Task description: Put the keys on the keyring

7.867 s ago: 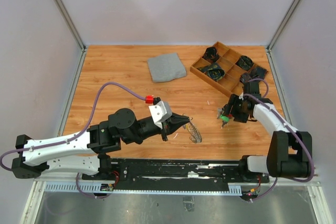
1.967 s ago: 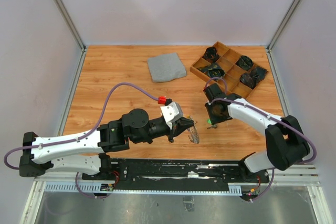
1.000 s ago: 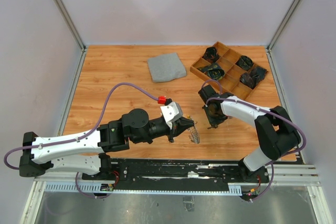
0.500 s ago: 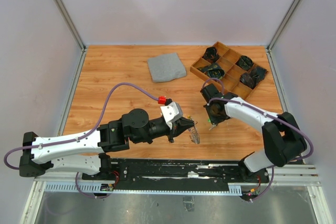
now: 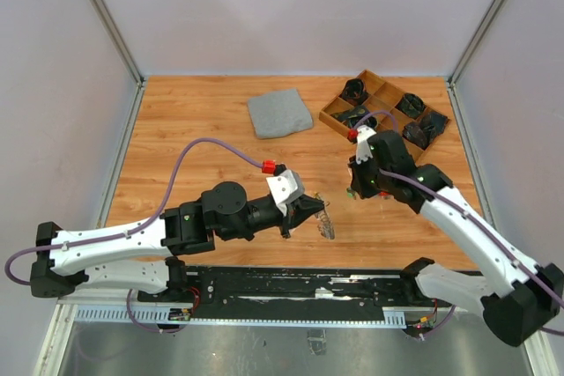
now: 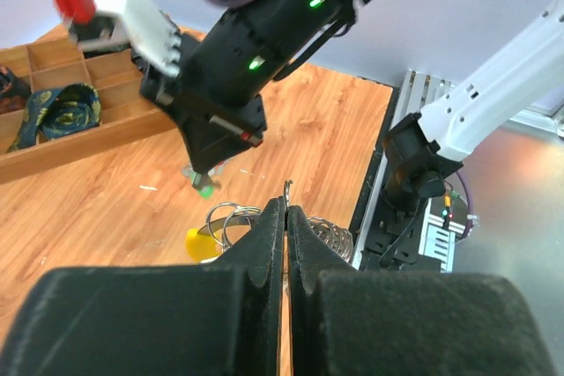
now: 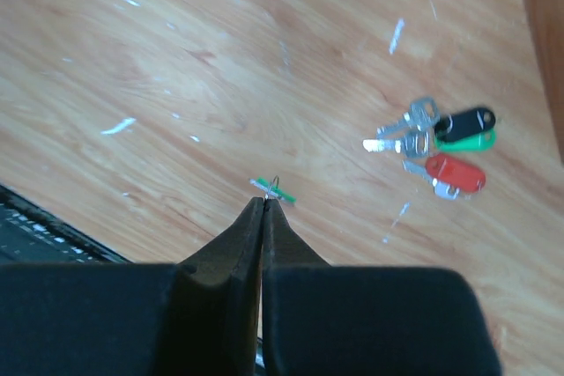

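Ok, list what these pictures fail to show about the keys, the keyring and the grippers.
Left wrist view: the left gripper pinches a wire of the keyring; its own fingers hide the ring's lower part.
Right wrist view: the right gripper covers all but a green sliver of its key.
Top view: any opening in the keyring is too small to see.

readable text: none in any view
keys [image 7: 423, 143]: black, green and red plastic heads, no lettering legible
green key [image 7: 273, 189]: too small to read
keyring [image 6: 333, 237]: bare wire, no mark legible
right arm [image 6: 256, 68]: two green lights, no wording legible
wooden tray [image 5: 335, 122]: no label legible
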`<state>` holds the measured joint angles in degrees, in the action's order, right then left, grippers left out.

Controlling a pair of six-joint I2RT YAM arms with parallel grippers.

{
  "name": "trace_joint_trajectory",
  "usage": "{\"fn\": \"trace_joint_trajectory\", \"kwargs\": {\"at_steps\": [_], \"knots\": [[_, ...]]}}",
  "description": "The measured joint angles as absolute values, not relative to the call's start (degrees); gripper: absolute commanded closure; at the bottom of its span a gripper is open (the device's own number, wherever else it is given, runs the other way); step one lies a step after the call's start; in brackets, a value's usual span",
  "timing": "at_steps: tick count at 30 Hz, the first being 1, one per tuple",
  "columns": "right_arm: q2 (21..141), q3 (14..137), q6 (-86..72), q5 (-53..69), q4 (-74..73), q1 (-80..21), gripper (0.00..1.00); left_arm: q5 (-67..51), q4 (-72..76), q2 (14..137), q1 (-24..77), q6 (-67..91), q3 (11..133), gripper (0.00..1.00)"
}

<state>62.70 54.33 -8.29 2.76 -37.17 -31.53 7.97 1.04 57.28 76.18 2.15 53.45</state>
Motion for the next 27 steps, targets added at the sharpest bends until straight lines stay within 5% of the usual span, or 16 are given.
{"fn": "trace_joint_trajectory", "kwargs": {"at_steps": [11, 27], "knots": [[45.45, 59.0, -1.28, 21.12, -33.34, -31.53, 1.0, 8.75, -0.43, 55.05, 76.18, 0.03, 57.3, 0.99], [42.81, 73.58, 2.15, 47.03, -34.61, -31.53, 0.99, 6.87, -3.64, 55.88, 76.18, -7.51, 68.07, 1.0]]}}
